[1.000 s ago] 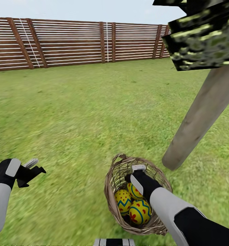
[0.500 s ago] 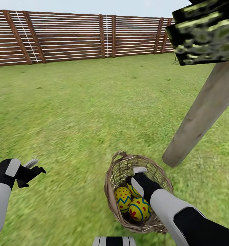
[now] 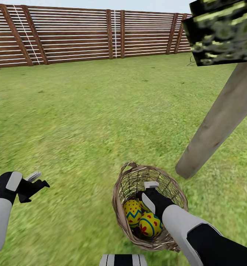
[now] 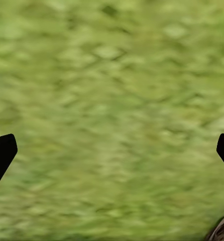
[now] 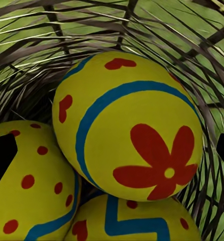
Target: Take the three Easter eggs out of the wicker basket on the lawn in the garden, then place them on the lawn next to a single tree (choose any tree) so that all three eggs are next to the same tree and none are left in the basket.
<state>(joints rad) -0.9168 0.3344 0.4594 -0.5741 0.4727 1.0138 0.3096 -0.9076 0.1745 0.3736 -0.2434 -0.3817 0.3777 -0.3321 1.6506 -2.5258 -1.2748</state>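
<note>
Lawn, basket; wrist: flower-painted egg

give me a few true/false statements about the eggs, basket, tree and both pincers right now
1. All three Easter eggs lie inside the wicker basket. True.
2. The right pincer is down inside the basket, above the eggs. True.
3. The left pincer holds an egg. False: it is empty and open, over bare lawn.
4. The basket stands against the wooden fence. False: it sits on the grass near the foot of the tree trunk, far from the fence.
5. The right pincer is shut on an egg. False: in the right wrist view its fingertips stand wide apart at the picture's edges, with the flower-painted egg between them.
</note>
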